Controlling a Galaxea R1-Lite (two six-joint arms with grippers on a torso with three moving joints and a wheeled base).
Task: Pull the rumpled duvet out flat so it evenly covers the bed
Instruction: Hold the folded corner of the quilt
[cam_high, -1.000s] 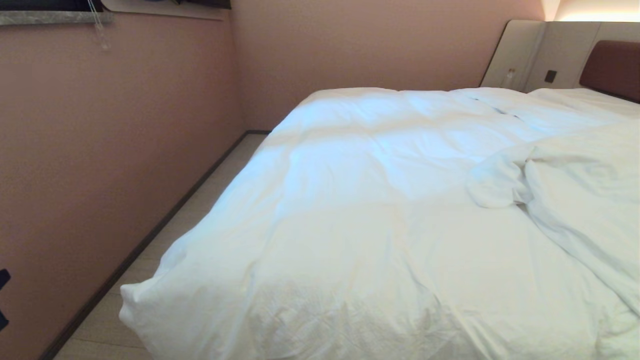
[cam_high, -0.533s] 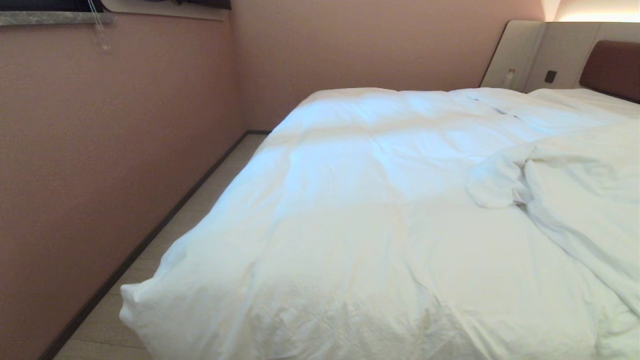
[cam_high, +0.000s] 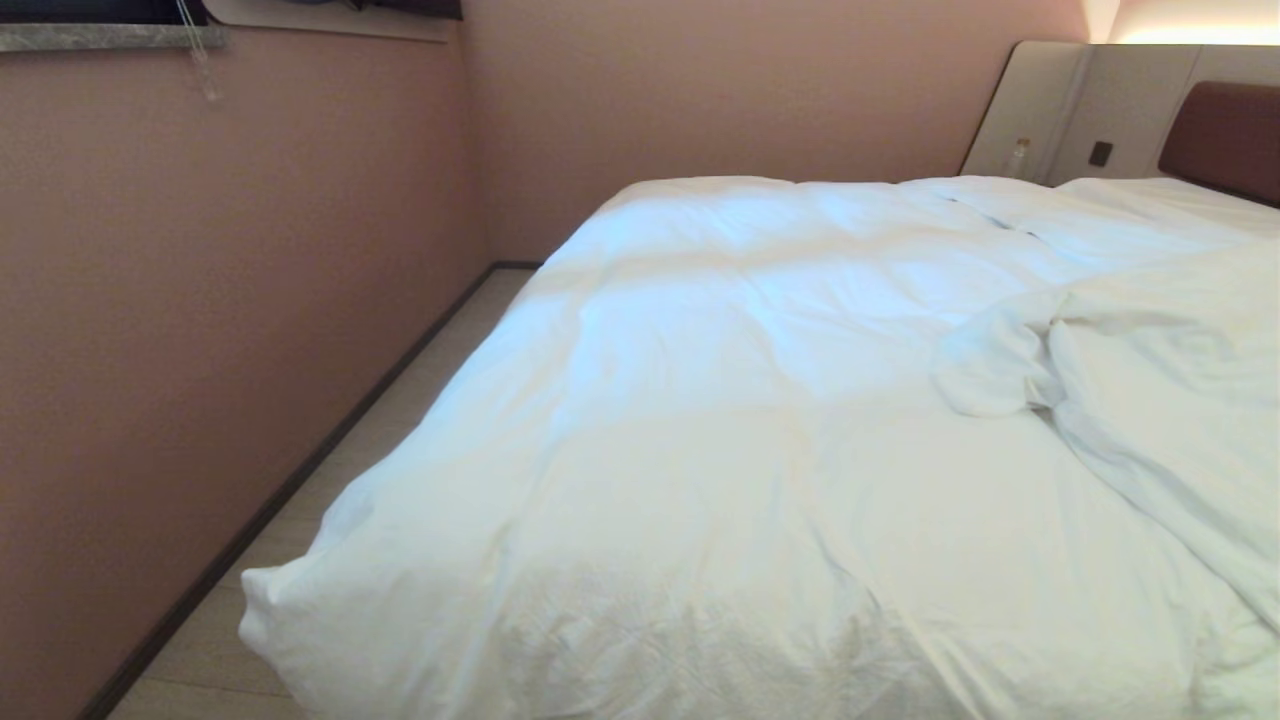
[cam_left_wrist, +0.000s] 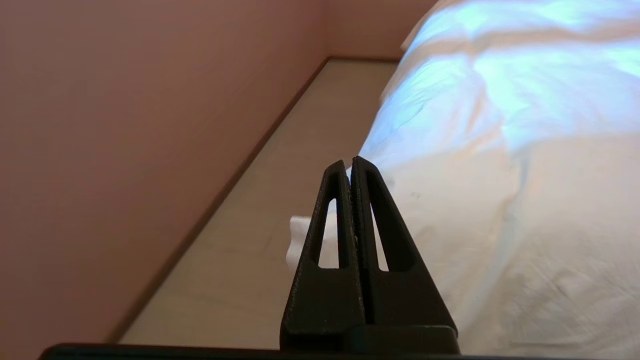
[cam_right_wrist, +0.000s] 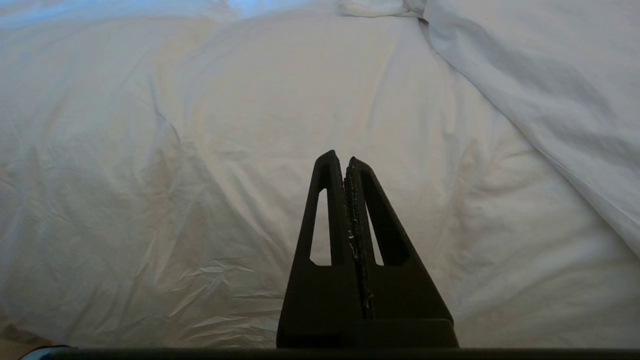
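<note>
Head view: you see duvet (cam_high: 720, 450) covering bed (cam_high: 1220, 130), bunched fold at right, corner hanging near floor (cam_high: 400, 420). Left wrist view: left gripper (cam_left_wrist: 350, 162) clenched, empty, beside duvet edge. Right wrist view: right gripper (cam_right_wrist: 344, 159) clenched, empty, above duvet.

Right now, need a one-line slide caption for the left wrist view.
Left gripper, jaws shut and empty, poised beside the duvet corner over the floor strip along the pink wall.
</note>
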